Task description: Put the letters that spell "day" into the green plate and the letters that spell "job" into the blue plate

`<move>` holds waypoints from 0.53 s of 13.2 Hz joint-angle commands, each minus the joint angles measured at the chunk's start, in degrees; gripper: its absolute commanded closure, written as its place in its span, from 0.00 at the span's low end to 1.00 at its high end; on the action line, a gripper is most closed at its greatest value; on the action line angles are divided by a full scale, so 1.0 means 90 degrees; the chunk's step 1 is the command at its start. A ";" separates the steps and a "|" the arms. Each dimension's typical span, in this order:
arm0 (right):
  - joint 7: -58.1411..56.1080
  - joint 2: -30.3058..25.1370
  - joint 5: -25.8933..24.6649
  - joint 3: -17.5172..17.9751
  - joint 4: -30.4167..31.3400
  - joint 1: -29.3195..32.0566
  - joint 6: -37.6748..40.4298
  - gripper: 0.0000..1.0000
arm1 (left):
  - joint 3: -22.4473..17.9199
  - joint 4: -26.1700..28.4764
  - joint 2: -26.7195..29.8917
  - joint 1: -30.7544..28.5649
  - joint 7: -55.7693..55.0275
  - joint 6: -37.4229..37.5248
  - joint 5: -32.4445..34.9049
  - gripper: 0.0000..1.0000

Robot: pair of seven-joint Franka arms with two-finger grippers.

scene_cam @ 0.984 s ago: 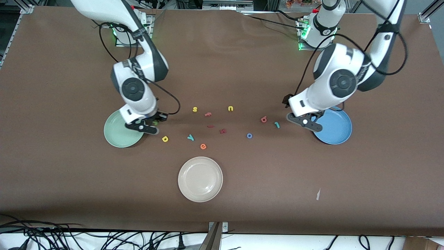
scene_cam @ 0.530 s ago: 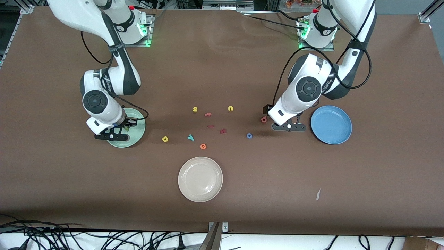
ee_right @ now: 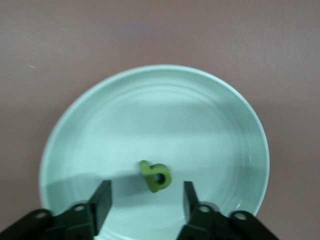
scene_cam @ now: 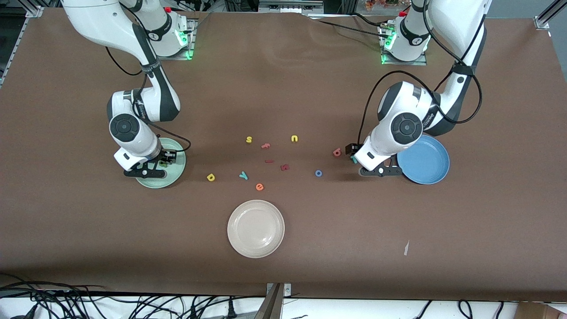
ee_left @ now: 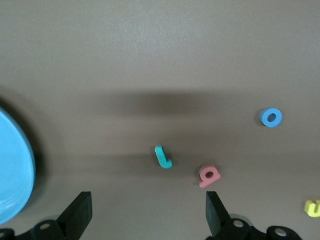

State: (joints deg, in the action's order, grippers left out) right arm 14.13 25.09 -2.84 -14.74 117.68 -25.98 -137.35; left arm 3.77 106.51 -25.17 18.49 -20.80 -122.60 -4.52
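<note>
The green plate (scene_cam: 175,171) (ee_right: 200,115) holds the dark green "a" (ee_right: 156,177), which lies loose on its floor. My right gripper (scene_cam: 148,171) (ee_right: 145,202) hangs open just over it, fingers on either side and clear of the letter. Yellow "d" (scene_cam: 211,177) and teal "y" (scene_cam: 243,175) lie on the table toward the middle. My left gripper (scene_cam: 376,171) (ee_left: 147,215) is open and empty above the table beside the blue plate (scene_cam: 427,164) (ee_left: 15,165). Close by are the teal "j" (ee_left: 163,157), pink "b" (scene_cam: 337,152) (ee_left: 209,175) and blue "o" (scene_cam: 318,173) (ee_left: 271,117).
Other letters lie mid-table: yellow "s" (scene_cam: 249,139), yellow "u" (scene_cam: 294,138), orange "e" (scene_cam: 259,187) and red ones (scene_cam: 285,167). A cream-white plate (scene_cam: 256,228) sits nearer the front camera.
My right gripper moved from the green plate's edge to over the plate and opened, leaving the "a" in it. My left gripper shifted off the blue plate toward the "j" and "b".
</note>
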 commanded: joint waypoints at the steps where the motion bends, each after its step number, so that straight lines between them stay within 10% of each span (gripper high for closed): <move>1: -0.0115 -0.0044 0.0693 0.0319 -0.0836 -0.0042 0.0913 0.00 | 0.0021 -0.0048 -0.0220 -0.0014 0.0328 -0.0448 -0.0103 0.00; 7: 0.1599 0.1418 0.1312 0.0602 -0.2555 -0.0082 0.0916 0.08 | 0.0070 0.1025 -0.0396 0.0006 0.0338 -0.2275 -0.0113 0.01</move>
State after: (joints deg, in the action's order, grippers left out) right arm 22.52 31.14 7.97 -10.04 101.69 -27.11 -129.72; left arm 4.16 112.10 -29.27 18.55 -19.27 -139.17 -4.52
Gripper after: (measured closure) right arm 0.066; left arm 0.004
